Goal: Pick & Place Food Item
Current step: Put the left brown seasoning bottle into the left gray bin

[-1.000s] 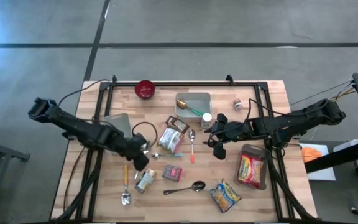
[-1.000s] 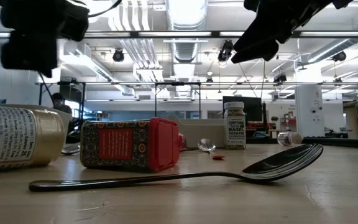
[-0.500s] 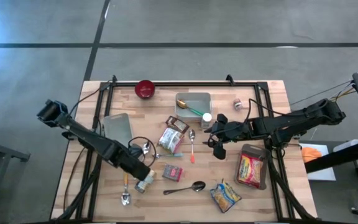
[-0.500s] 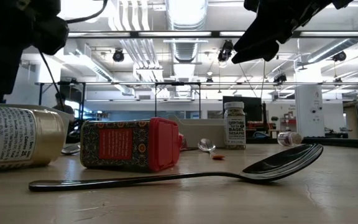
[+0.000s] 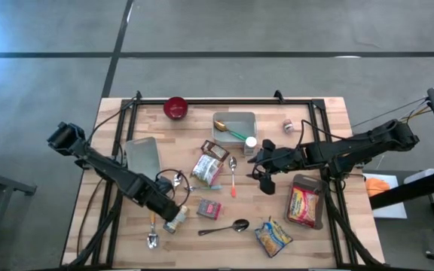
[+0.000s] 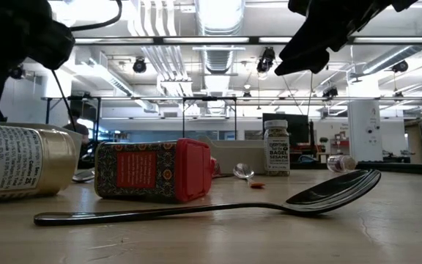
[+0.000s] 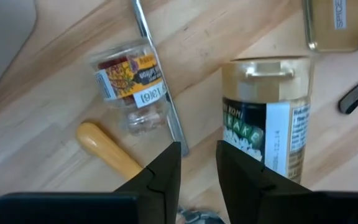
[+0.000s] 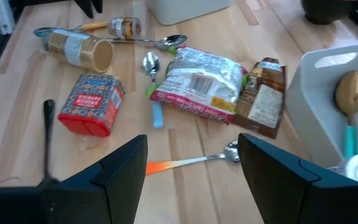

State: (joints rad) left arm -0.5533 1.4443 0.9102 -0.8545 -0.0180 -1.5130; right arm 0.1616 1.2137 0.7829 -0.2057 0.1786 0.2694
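From above, I see the left gripper (image 5: 173, 213) over the gold-lidded jar (image 5: 178, 219) lying near the table's (image 5: 330, 113) front edge. Only its wrist view shows the fingers (image 7: 163, 171) narrowly parted, empty, with a small spice jar (image 7: 129, 81) beside. The right gripper (image 5: 261, 167) hangs wide open, holding nothing, mid-table

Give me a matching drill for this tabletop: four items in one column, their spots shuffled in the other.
Items
1. round red bowl
2. gold-headed spoon with teal handle
3. gold-lidded lying jar
4. red-capped rectangular spice tin

Places
A. inside the white rectangular tray
B. far edge of the wooden table
C. lying beside the black spoon
D. under the left gripper

Pairs: 1-B, 2-A, 3-D, 4-C
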